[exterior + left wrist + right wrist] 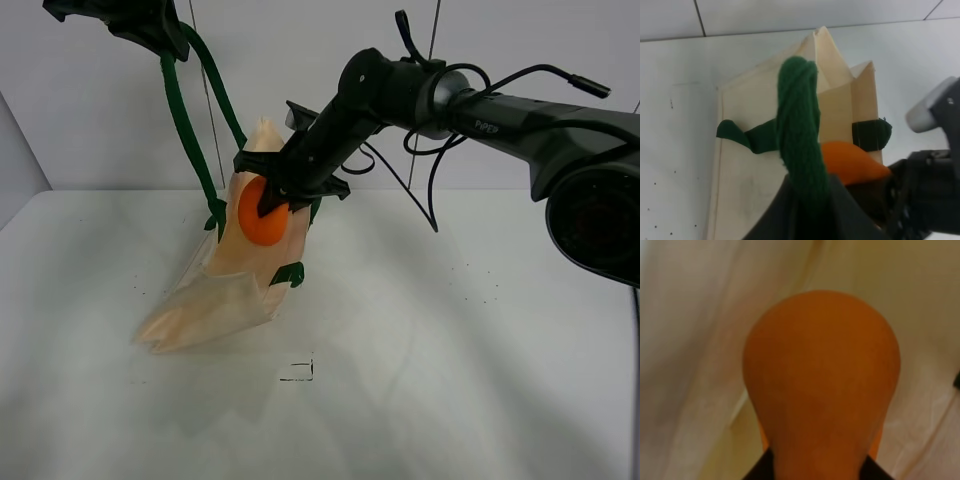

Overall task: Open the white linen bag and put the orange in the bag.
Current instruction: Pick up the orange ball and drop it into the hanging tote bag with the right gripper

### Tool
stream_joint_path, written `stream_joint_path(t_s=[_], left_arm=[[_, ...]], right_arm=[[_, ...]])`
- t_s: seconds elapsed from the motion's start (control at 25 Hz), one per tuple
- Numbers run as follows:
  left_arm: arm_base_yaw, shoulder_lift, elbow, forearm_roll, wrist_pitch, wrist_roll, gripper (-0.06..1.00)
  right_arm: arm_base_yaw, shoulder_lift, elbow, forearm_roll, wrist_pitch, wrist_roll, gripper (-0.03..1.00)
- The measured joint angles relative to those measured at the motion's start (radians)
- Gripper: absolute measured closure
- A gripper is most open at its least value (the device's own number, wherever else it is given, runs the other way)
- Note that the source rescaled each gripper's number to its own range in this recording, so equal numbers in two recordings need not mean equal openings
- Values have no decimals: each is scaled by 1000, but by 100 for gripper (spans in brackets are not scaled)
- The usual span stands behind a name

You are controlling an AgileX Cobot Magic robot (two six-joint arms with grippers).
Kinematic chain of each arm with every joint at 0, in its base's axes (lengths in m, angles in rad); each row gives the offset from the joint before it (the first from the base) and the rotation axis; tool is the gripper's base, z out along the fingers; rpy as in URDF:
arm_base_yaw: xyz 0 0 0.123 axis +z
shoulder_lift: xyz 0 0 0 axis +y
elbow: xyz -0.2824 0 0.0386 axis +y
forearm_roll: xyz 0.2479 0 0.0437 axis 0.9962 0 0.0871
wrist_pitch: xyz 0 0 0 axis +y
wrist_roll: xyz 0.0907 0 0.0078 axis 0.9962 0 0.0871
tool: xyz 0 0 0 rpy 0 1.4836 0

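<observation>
The white linen bag (225, 290) hangs tilted, its bottom resting on the table and its mouth lifted toward the upper right. My left gripper (150, 25) at the top left is shut on a dark green strap handle (185, 130) and holds the bag up; the handle (799, 130) fills the left wrist view above the bag (755, 165). My right gripper (272, 205) is shut on the orange (262, 215) and holds it at the bag's open mouth. The orange (822, 385) fills the right wrist view, with bag cloth (695, 340) around it. It also shows in the left wrist view (852, 162).
A white table (450, 380) with a small black square mark (298, 372) in front of the bag. A white wall stands behind. Black cables (430, 170) hang from the right arm.
</observation>
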Motion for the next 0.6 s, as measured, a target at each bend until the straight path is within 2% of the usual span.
stream_joint_path(t_s=[0.08,0.12,0.2,0.28,0.32,0.36,0.48,0.6], left_arm=[[0,0,0,-5,0,0,94],[0,0,0,-5,0,0,94],[0,0,0,-6,0,0,94],[0,0,0,-6,0,0,94],[0,0,0,-6,0,0,94],[0,0,0,-6,0,0,94],[0,0,0,-6,0,0,94],[0,0,0,-8,0,0,94]], right_arm=[[0,9,0,10,-14,-4,96],[0,12,0,19,-17,-12,92],[0,12,0,31,-17,-34,69],[0,12,0,37,-17,-64,29],[0,12,0,37,-15,-75,16],[0,12,0,36,-11,-86,9],[0,12,-21,-30,46,-80,-1],[0,12,-70,-188,137,-23,-3]])
